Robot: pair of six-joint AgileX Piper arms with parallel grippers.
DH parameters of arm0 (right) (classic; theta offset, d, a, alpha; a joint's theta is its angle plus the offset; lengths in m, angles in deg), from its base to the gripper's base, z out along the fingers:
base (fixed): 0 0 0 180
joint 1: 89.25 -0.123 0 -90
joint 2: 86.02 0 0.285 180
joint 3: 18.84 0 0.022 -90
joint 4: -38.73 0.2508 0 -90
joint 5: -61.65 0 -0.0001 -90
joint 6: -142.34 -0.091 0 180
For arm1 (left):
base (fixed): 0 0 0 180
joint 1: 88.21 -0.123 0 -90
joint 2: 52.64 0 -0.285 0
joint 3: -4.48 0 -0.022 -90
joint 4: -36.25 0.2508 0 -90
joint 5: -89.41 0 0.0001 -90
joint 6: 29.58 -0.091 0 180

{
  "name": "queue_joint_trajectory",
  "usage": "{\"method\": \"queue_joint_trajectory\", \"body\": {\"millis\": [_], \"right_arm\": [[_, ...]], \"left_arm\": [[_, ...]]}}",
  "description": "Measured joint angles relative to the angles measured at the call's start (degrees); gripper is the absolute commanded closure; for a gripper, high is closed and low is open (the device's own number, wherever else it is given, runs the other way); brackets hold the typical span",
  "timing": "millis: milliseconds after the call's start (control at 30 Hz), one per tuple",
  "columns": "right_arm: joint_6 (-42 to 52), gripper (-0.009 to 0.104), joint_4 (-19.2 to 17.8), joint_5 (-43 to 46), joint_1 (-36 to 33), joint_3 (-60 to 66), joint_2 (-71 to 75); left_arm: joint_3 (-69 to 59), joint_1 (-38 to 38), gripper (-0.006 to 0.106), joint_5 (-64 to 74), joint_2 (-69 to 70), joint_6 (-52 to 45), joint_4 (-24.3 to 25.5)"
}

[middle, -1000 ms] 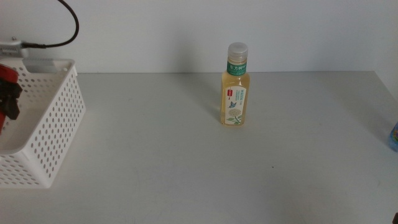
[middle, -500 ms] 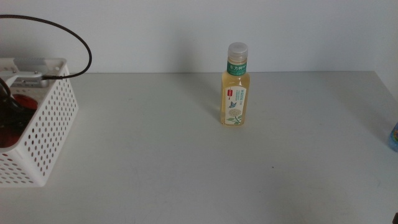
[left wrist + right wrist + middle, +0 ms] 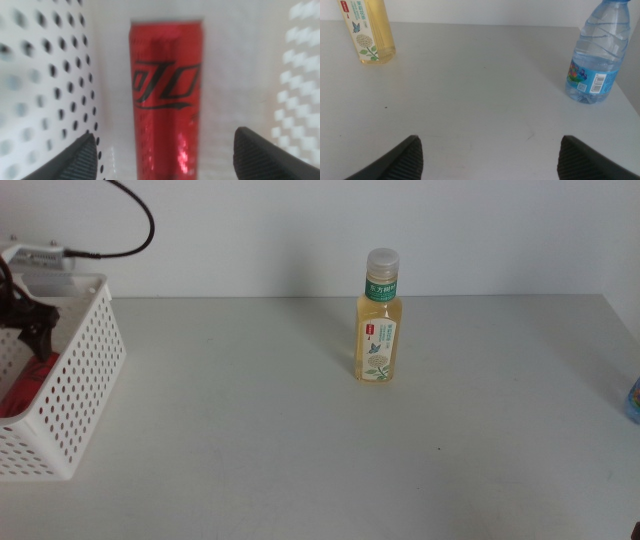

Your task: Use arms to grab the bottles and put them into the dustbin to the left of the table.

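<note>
Cola can (image 3: 166, 95), black script on red, lies in dustbin (image 3: 85, 370).

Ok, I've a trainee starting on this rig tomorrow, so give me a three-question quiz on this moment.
1. True or false: the red can lies inside the dustbin.
2. How many bottles stand on the table? A one, B two, C three.
3. Which gripper is over the dustbin?

Key: 1 true. 2 B: the yellow drink bottle and the water bottle. 3 The left gripper, jaws open; the right gripper waits over the table, open.
</note>
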Motion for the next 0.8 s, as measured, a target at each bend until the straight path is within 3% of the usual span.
{"method": "queue_joint_trajectory", "body": {"millis": [133,300,433,800], "right_arm": [[0.00,0.024,0.00,0.00,0.00,0.00,0.00],[0.00,0.024,0.00,0.00,0.00,0.00,0.00],[0.00,0.024,0.00,0.00,0.00,0.00,0.00],[0.00,0.024,0.00,0.00,0.00,0.00,0.00]], "left_arm": [[3.40,4.10,0.008,1.09,4.26,3.04,0.49],[3.89,9.88,0.008,2.18,11.96,5.45,-5.07],[3.89,16.45,0.008,2.35,17.19,6.41,-6.48],[-0.12,35.96,0.008,-5.82,22.88,7.87,-4.70]]}}
